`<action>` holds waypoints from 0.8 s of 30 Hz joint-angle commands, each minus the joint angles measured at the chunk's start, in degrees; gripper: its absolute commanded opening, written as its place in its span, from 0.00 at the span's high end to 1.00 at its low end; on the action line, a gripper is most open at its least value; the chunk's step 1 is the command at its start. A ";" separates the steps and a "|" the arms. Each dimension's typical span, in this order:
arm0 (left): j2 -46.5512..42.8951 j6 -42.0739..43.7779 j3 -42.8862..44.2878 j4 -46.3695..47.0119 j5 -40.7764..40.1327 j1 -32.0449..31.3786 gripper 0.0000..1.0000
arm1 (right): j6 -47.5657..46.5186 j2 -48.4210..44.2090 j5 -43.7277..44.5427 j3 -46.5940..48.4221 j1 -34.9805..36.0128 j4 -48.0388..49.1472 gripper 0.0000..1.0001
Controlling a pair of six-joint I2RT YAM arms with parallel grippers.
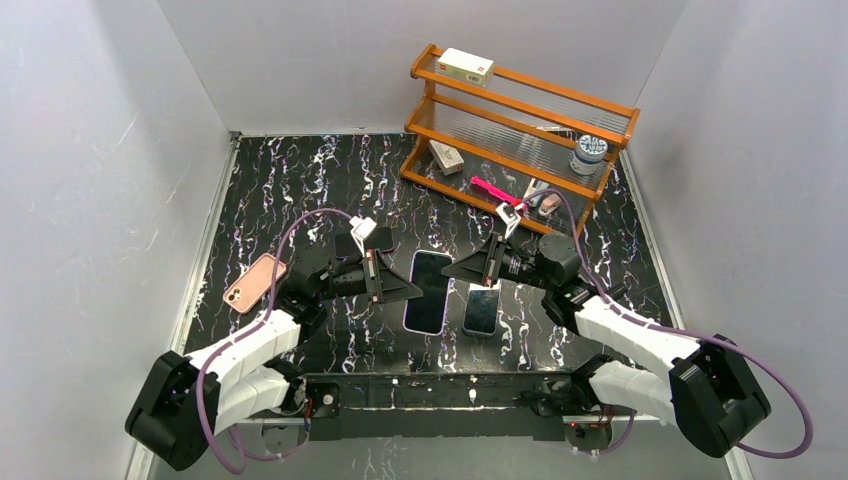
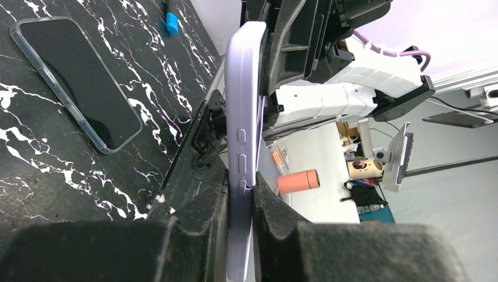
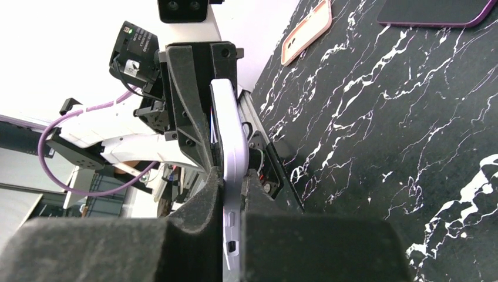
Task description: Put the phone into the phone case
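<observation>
The lilac phone case (image 1: 412, 322) is held high above the black marble table (image 1: 300, 180), and the phone's dark screen (image 1: 429, 283) shows inside its rim. My left gripper (image 1: 408, 292) is shut on the case's left long edge. My right gripper (image 1: 452, 270) is shut on the opposite edge. In the left wrist view the case (image 2: 244, 88) stands edge-on between my fingers (image 2: 202, 211), side buttons showing. The right wrist view shows the case (image 3: 226, 117) pinched at its lower end, with the left gripper facing it.
A second phone in a clear case (image 1: 481, 310) lies just right of the held one, also seen as (image 2: 76, 82). A pink phone (image 1: 253, 283) lies at the left. A dark slab with a purple edge (image 3: 434, 12) lies farther off. The wooden shelf (image 1: 520, 130) stands at the back right.
</observation>
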 commanded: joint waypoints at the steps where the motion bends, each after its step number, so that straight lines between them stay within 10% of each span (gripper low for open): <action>1: 0.56 -0.54 1.36 -0.93 -0.54 -0.13 1.00 | -2.07 -1.54 4.09 2.35 -0.22 6.68 0.99; 15: 4.93 3.13 1.67 -9.67 -11.87 -0.13 1.00 | -11.24 -1.51 5.19 1.14 -0.26 -0.45 0.96; 24: 8.22 4.00 3.22 -15.58 -18.71 -0.13 1.00 | -9.84 -1.01 16.58 5.60 -1.64 -22.56 0.35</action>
